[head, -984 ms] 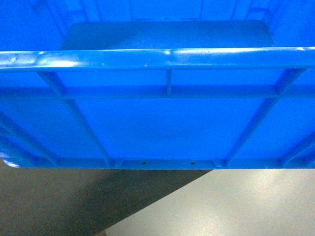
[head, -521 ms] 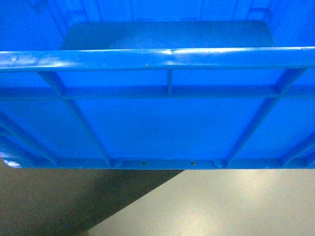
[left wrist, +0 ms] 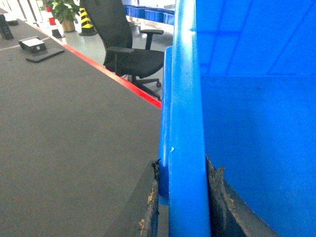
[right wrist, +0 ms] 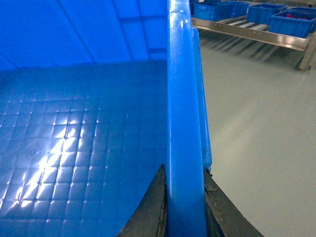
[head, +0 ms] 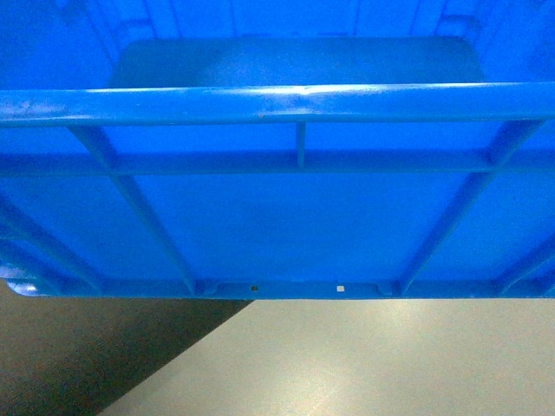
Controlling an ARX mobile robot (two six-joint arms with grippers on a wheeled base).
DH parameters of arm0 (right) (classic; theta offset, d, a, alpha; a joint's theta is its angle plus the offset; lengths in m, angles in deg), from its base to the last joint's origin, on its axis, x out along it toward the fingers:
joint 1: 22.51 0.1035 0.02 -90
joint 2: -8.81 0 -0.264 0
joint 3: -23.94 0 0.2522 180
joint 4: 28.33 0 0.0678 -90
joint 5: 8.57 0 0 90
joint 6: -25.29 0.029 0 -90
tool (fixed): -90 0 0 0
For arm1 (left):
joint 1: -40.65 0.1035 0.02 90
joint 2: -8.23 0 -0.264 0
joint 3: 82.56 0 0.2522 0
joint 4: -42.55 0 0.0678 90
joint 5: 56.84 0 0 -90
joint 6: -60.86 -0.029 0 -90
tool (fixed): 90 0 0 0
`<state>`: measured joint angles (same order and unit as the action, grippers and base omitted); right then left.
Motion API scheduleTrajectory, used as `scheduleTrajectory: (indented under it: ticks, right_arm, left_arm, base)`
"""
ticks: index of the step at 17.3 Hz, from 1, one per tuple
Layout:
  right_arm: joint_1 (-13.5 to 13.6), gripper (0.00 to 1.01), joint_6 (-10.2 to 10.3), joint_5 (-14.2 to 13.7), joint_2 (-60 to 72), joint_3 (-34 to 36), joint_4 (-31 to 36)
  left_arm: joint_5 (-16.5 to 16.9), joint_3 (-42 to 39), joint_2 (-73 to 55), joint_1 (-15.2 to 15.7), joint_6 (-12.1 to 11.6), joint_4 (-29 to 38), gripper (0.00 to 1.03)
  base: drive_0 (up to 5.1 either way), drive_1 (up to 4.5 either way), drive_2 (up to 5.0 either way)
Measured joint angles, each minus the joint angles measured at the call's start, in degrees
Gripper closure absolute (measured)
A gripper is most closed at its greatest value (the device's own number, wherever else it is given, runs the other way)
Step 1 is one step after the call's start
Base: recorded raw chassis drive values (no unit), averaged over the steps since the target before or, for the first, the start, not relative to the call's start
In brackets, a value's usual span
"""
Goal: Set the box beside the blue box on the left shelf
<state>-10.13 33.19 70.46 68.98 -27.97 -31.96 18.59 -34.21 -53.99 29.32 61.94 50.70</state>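
Box point(head: 295, 217) blocks ahead — floor point(head: 364, 364) open.

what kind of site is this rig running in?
Likely a factory or warehouse floor that shares space with desks: a metal flow rack holds blue crates, red line tape marks the floor, and a black office chair stands nearby.

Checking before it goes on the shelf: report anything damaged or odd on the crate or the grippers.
The crate looks sound and empty. The left gripper has worn, flaking pads where it clamps the rim. The right gripper clamps the opposite rim and looks intact.
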Motion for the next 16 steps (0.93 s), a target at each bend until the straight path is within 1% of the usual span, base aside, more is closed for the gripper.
scheduleTrajectory:
  ticks: [16]
  right_arm:
    - [0.0, 0.91, 0.0, 0.0, 0.0, 0.0, 0.0]
  left_arm:
    - [0.0, 0.0, 0.0, 0.0, 0.0, 0.0, 0.84]
  base:
    - [-1.4, -1.44, -1.4]
